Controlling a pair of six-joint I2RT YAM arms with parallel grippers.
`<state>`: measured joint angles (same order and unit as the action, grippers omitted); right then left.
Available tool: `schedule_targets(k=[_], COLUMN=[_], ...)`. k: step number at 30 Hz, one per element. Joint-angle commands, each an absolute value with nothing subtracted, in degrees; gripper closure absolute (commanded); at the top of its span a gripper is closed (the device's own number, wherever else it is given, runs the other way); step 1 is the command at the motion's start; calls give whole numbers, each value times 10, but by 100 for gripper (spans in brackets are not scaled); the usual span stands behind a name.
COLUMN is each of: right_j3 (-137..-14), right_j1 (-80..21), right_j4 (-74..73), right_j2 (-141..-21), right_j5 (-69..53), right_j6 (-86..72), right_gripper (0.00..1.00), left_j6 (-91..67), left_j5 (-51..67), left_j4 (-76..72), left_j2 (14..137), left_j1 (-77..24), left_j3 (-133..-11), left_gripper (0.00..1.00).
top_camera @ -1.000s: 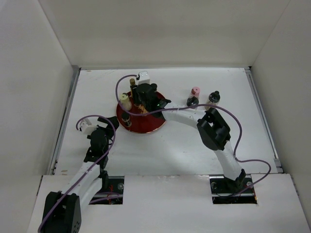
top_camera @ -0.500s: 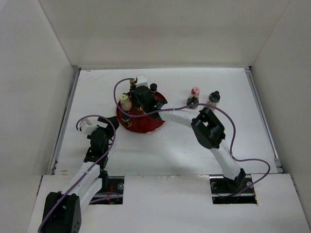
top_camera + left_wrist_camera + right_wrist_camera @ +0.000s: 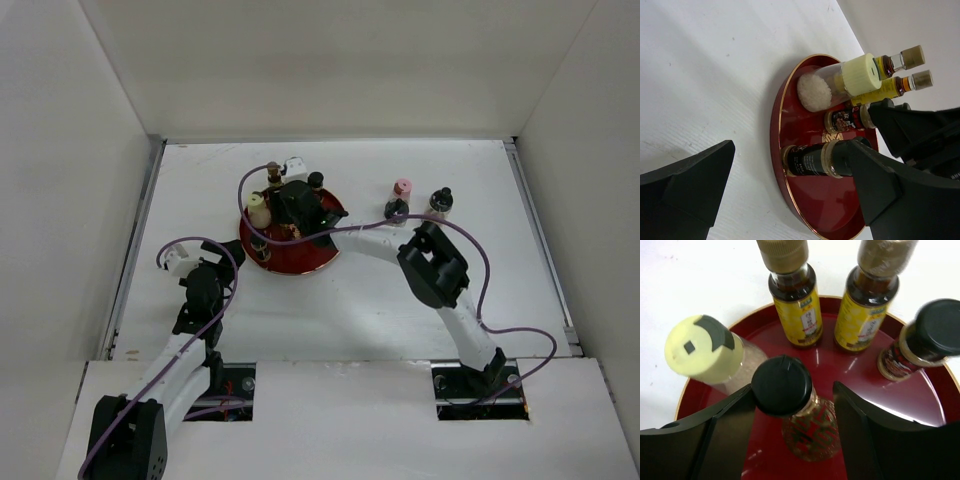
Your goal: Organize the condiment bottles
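Note:
Six condiment bottles stand on the round red tray [image 3: 310, 262]. Two are slim yellow-amber ones [image 3: 796, 305] [image 3: 867, 305]. There is also a cream-capped one [image 3: 705, 352], and a dark-capped shaker [image 3: 920, 342] at the right rim. My right gripper [image 3: 794, 390] is open around a fifth, black-capped shaker [image 3: 805, 425], which stands upright on the tray with a gap to the right finger. My left gripper [image 3: 790, 200] is open above the table at the tray's near-left rim, facing another dark shaker [image 3: 810, 160].
A pink-capped bottle [image 3: 402, 187] and two dark-capped shakers [image 3: 397, 208] [image 3: 440, 200] stand on the white table right of the tray. White walls enclose the table on the left, back and right. Purple cables loop off both arms.
My right gripper shifted slightly down over the tray, then its jaws widened off the black-capped shaker, which stays standing. The left arm has not moved.

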<state>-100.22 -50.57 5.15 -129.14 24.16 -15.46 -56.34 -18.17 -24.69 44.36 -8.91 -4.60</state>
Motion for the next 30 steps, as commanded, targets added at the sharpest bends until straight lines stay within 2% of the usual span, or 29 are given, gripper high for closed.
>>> schedule_targets(k=[1, 8, 9, 12, 13, 15, 17, 18, 20, 22, 23, 26, 30], right_j3=[-974, -821, -789, -685, -652, -603, -574, -563, -548, -532, -533, -551, -584], right_j1=[-510, -509, -501, -464, -451, -424, -404, -394, -380, -366, -359, -348, -327], right_j4=[99, 171, 184, 192, 190, 171, 134, 114, 90, 80, 74, 52, 44], right_j2=[-1208, -1044, -1017, -936, -911, -868, -837, -825, -812, -810, -819, -853, -901], right_j5=[247, 255, 262, 313, 331, 358, 379, 387, 399, 407, 402, 384, 343], right_j6=[-165, -155, -155, -158, -161, -160, -157, -156, -163, -173, -175, -179, -182], right_gripper=[30, 27, 31, 66, 72, 74, 69, 63, 47, 26, 21, 16, 15], left_j6=[-556, -554, -555, -554, -553, -555, -556, -555, -555, -556, -556, -554, -552], left_j5=[-185, -185, -182, -184, -185, -182, -179, -183, -189, -185, -184, -192, -193], left_j4=[-264, -264, -264, -264, -264, -263, -263, -263, -264, -266, -268, -270, -268], left_j2=[432, 434, 435, 431, 430, 432, 429, 429, 435, 445, 446, 452, 442], left_j1=[-85, -84, -82, -87, -87, -82, -84, -87, -88, -88, -91, -96, -97], left_j3=[-59, -60, -60, -61, -60, -60, -60, -61, -61, -63, -65, -65, -65], left_gripper=[0, 0, 0, 0, 0, 0, 0, 0, 0, 0, 0, 0, 0])
